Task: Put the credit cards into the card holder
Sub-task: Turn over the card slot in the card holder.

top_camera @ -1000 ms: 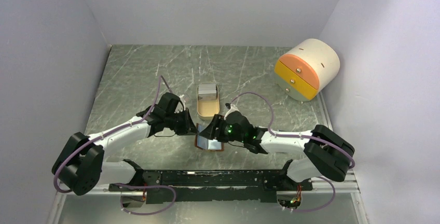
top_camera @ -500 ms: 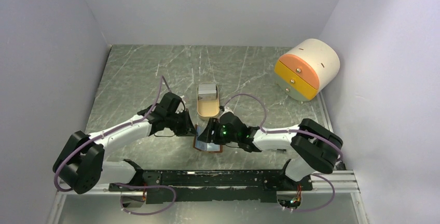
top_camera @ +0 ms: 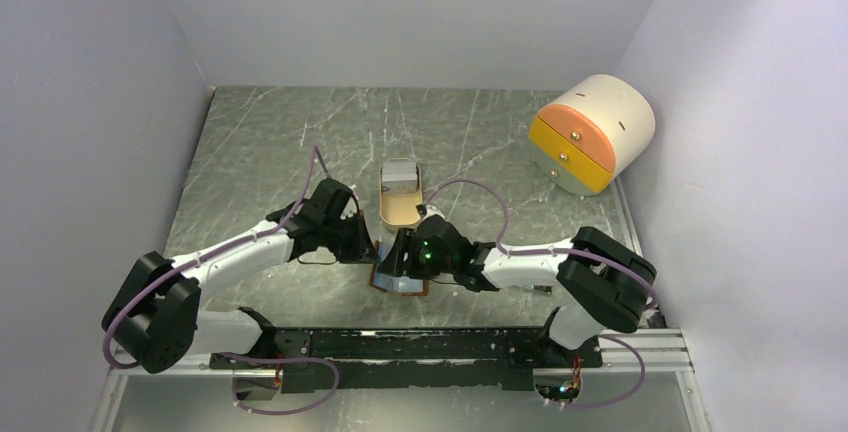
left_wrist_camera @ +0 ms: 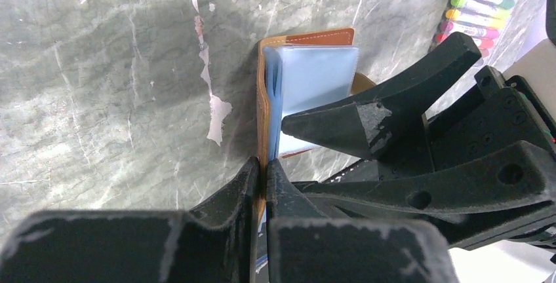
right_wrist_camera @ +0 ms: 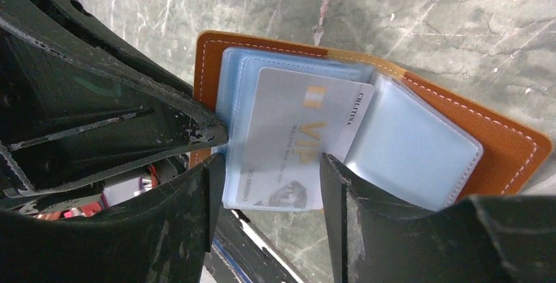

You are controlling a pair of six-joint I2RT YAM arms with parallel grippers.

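The brown leather card holder [top_camera: 402,279] lies open at the table's near middle. Its clear blue sleeves show in the right wrist view [right_wrist_camera: 419,158]. My left gripper [left_wrist_camera: 264,165] is shut on the holder's leather edge [left_wrist_camera: 308,36] and holds that flap upright. A grey-white credit card [right_wrist_camera: 295,132] marked VIP sits inside a clear sleeve. My right gripper [right_wrist_camera: 270,162] is open, one finger on each side of that card's near end. In the top view both grippers meet over the holder, the left [top_camera: 372,249] and the right [top_camera: 402,252].
A tan open case [top_camera: 400,214] with grey-white contents stands just behind the holder. A round white container with orange and yellow drawers [top_camera: 590,132] stands at the back right. Coloured pens [left_wrist_camera: 482,1] lie near the holder.
My right arm has slid left, bringing its gripper lower over the card holder. The left gripper has stayed on the holder's flap.
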